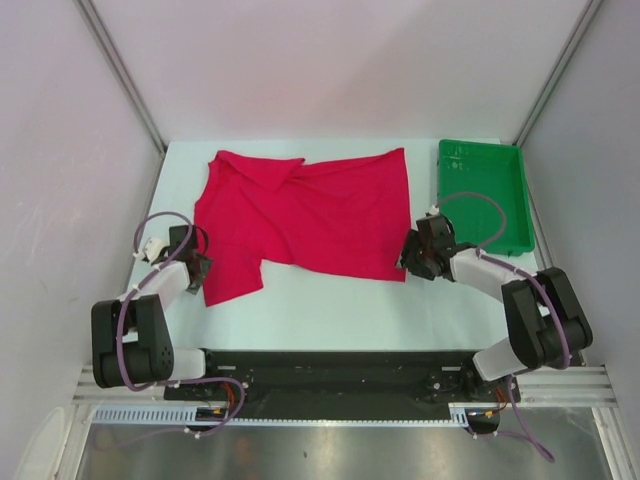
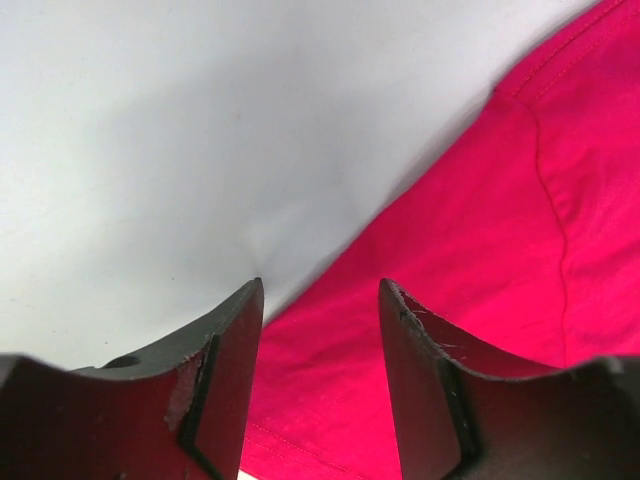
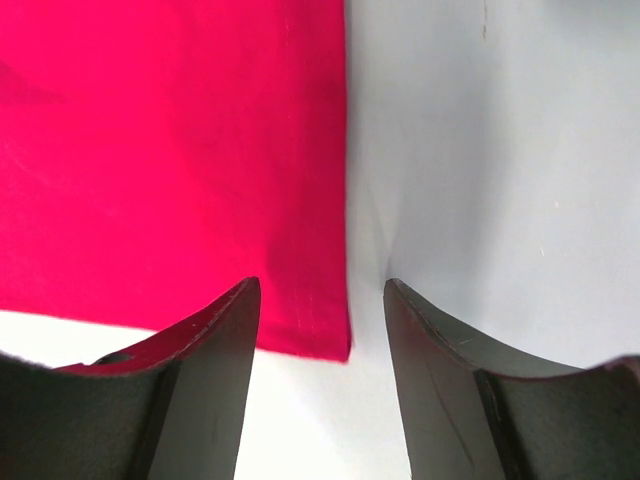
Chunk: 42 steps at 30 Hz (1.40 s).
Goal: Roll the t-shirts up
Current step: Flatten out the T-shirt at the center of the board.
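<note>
Black end effectors (image 2: 320, 290) (image 3: 321, 285), soft crimson t-shirt (image 1: 310, 215) (rumpled)

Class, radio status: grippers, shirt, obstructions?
Left gripper open at shirt edge; right gripper open at hem corner. Red t-shirt spread out, unrolled. Green tray apart, not obstructing.

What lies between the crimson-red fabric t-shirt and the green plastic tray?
Only a narrow strip of bare white table, in the top external view; the right gripper sits at its near end.
</note>
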Tool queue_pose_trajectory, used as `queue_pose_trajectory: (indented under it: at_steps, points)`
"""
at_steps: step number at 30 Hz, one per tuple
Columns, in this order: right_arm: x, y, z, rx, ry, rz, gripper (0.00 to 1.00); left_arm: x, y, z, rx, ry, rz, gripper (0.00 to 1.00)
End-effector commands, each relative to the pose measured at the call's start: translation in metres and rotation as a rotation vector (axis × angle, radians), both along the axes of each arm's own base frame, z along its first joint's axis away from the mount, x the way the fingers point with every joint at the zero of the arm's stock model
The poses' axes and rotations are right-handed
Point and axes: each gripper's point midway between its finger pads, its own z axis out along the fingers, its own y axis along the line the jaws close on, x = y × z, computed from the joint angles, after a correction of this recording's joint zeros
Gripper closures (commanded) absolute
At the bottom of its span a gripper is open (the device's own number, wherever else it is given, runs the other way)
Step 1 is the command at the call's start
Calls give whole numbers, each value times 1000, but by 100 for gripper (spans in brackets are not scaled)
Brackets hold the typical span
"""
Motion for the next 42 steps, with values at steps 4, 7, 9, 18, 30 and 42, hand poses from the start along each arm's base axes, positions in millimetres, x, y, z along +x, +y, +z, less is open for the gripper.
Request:
queue_pose_trajectory:
  at_steps: [4, 7, 9, 18, 30, 42]
  points:
    - [-24, 9, 15, 13, -39, 3, 38, -13, 2, -11, 12, 39, 20, 50]
    - [-32, 19, 12, 7, -35, 20, 39, -14, 2, -13, 10, 42, 23, 57]
    - [-36, 19, 6, -3, -29, 8, 41, -15, 2, -13, 10, 44, 21, 62]
    - [-26, 10, 3, -11, -44, -17, 73, -19, 5, -5, 32, 21, 27, 93]
    - [-17, 6, 15, -11, -100, -10, 100, -2, -5, 13, 40, -121, -104, 19]
    - [-9, 1, 13, 8, -101, 3, 100, 0, -10, -27, -17, 50, -120, 54]
